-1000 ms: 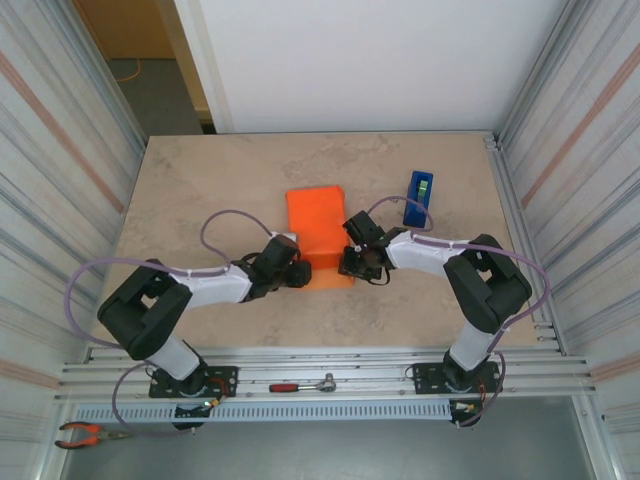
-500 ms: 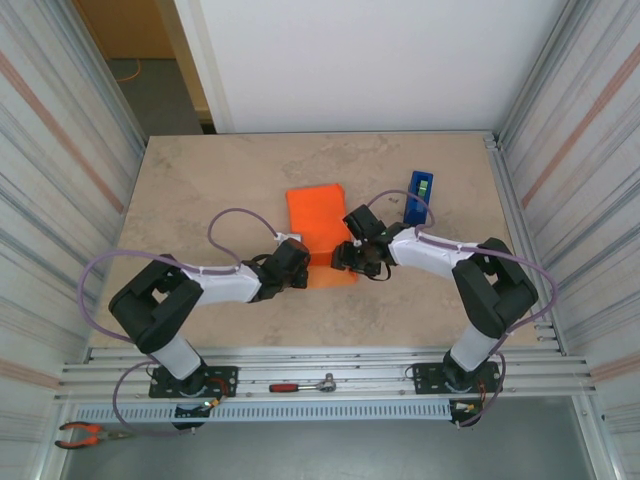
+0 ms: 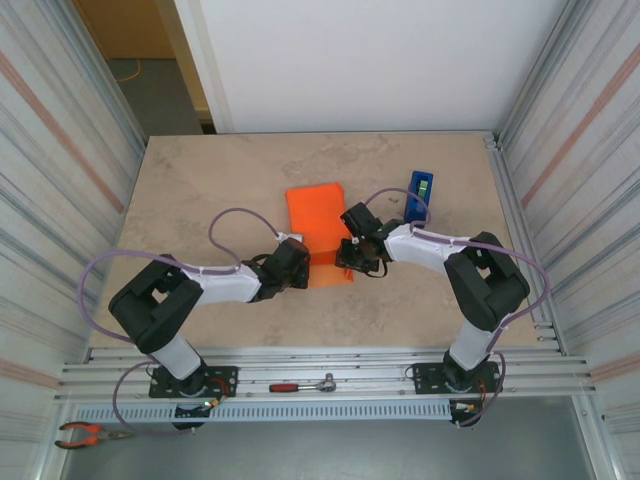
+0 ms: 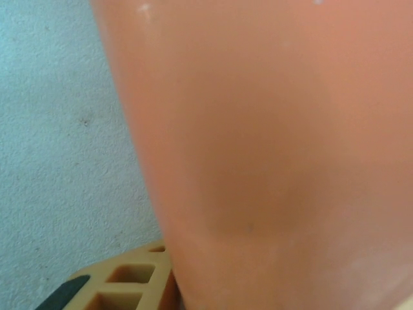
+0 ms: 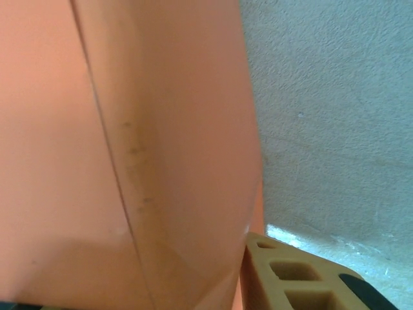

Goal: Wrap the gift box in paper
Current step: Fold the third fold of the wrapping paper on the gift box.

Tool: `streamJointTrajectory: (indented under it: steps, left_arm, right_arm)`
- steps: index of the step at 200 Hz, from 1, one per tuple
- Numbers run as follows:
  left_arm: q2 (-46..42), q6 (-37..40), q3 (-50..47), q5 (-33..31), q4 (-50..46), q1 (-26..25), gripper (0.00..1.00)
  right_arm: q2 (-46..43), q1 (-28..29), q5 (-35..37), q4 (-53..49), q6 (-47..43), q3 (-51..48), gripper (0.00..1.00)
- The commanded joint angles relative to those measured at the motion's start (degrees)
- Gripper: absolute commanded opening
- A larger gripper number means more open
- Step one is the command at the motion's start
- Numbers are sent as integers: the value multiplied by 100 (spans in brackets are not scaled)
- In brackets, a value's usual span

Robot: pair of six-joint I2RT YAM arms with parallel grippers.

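The gift box [image 3: 315,212] is a low orange block at mid-table, covered by the orange paper, whose near flap [image 3: 333,277] lies flat toward me. My left gripper [image 3: 303,270] sits at the flap's left edge and my right gripper [image 3: 348,262] at its right edge. In the left wrist view the paper [image 4: 271,142] curves close over the lens, against one tan finger [image 4: 110,287]. In the right wrist view a creased fold of paper [image 5: 129,161] presses on one tan finger [image 5: 290,278]. Each gripper's other finger is hidden behind the paper.
A blue tape dispenser [image 3: 419,196] stands just right of the box, close behind my right forearm. The stone-pattern tabletop [image 3: 200,190] is walled by ribbed metal panels left and right. A red-handled ratchet [image 3: 305,384] lies on the rail by the arm bases.
My left gripper is still up against the paper's near left edge. The right gripper has shifted slightly left and away from me. The near flap looks about the same.
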Motion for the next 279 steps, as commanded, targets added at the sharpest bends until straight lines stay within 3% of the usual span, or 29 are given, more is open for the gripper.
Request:
streamJointTrajectory:
  steps: [1,40,59,94,119,137,184,197,236,259,279]
  left_arm:
    - [-79,93,73,234,-52,-54,26]
    - [-40,67,84,175,-57,-54,26]
    - [-72,92,110,174,-116,-54,29]
    - [-326,111,158,283,-364,37,49]
    - [-494,58,86,315,-460,108,55]
    - [-504,17,19,320,-376,126,54]
    - [-167,-108,-34,298,-24,140,30]
    - [-72,-125,-17,277,-9,139,25]
    - [-6,-154,-74,232,17,122,21]
    - [0,-166,-88,220,35,104,21]
    - [-9,-170,-103,199,56,80,20]
  right_arm:
    - [49,2,158,50,122,-92,27]
    - [-10,12,154,7,108,-194,0]
    - [-26,5,153,-44,68,-165,0]
    - [-63,13,140,-159,-15,-112,0]
    - [-144,17,147,-194,-48,-146,0]
    - [-171,20,142,-214,-60,-174,0]
    - [-168,26,38,-168,-62,-188,0]
    - [-211,22,-4,-185,-71,-173,6]
    - [-593,19,-15,-328,-19,-181,53]
    - [-680,29,-26,-411,-14,-151,65]
    - [-558,24,37,-480,-17,-81,68]
